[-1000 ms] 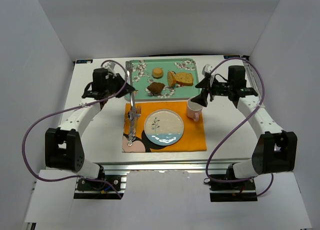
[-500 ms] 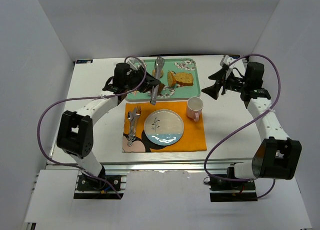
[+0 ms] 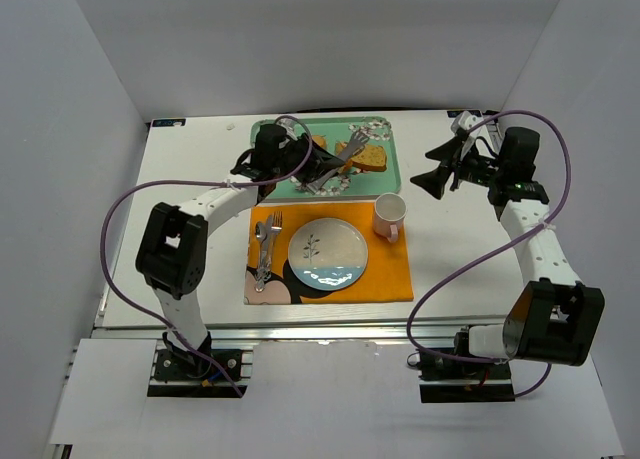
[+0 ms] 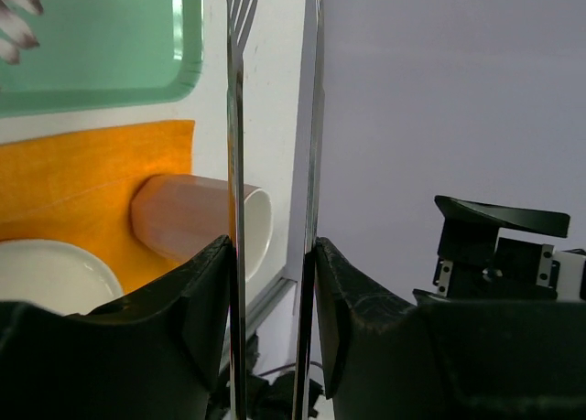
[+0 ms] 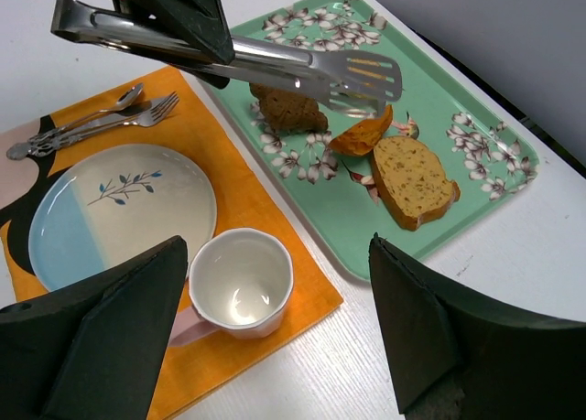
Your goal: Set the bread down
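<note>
No writing can be read; a sticker on the table is too small to be made out

Tray: mint green w/ white-pink flower print. Placemat: orange, pink + black patch at near-left corner. Plate: cream, pale blue band on near side, small dark leaf sprig. Cup: pink outside, white inside. Bread: golden-tan, darker brown crust. Chunk to its left: dark brown. Tongs, fork: silver. Table: white
</note>
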Robot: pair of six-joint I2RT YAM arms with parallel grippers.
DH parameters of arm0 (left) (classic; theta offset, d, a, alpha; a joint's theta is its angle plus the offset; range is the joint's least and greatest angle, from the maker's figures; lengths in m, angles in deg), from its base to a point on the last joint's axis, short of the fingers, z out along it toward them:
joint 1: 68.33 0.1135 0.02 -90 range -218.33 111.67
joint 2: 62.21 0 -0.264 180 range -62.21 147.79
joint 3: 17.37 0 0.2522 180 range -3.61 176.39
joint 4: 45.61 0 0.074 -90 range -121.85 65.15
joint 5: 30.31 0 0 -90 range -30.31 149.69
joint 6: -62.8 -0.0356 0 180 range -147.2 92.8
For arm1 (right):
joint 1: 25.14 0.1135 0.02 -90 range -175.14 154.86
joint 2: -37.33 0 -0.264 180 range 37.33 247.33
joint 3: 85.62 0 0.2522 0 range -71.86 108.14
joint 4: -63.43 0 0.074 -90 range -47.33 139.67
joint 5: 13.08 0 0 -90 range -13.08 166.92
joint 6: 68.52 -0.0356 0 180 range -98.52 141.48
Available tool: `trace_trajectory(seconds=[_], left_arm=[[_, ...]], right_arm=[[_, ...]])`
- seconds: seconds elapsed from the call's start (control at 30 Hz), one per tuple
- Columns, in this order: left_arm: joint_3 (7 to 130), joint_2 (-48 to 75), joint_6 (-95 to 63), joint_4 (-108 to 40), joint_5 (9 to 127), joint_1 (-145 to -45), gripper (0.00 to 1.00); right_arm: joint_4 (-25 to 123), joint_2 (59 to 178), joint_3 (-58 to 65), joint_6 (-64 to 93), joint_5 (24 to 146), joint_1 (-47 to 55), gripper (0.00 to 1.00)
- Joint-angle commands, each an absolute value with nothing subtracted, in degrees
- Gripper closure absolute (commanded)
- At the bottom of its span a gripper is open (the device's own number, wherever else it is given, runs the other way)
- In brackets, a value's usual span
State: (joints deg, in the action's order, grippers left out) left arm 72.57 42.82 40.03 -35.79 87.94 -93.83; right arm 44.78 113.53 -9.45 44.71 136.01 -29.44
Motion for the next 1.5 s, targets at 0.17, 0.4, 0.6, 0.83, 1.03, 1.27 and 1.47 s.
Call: trace_trajectory(seconds=[0.17,0.4,0.6,0.83,1.03,1.27,1.47], left_arm=[[76.19,43.7,47.51,-34.49,87.2,-96.37,0.51],[76.81,46.24,49.53,-32.29,84.91,-97.42,0.51],[80.32,50.19,49.18,-29.3,84.21,-98.13,0.51],[81.11,53.18,50.67,-30.71,84.12,-98.39,0.51],[81.91,54.94,50.76,-30.97,83.51,-98.48,0.51],[82.0,56.79,52.17,-33.6,83.59,-98.48,0.51],[81.82,58.11,53.93,-35.98,83.86,-98.48,0.51]], right_arm=[[48.61,112.03,-11.3,42.67,137.91,-30.5,0.16],[49.05,111.77,-12.45,42.14,138.0,-30.77,0.16],[49.05,111.51,-13.15,42.14,138.09,-31.12,0.16],[50.9,111.59,-13.94,42.05,138.35,-31.73,0.16],[51.43,111.86,-14.29,41.87,138.62,-32.17,0.16],[51.6,112.38,-14.38,42.05,138.79,-32.53,0.16],[51.43,113.0,-14.03,42.22,138.97,-32.7,0.16]])
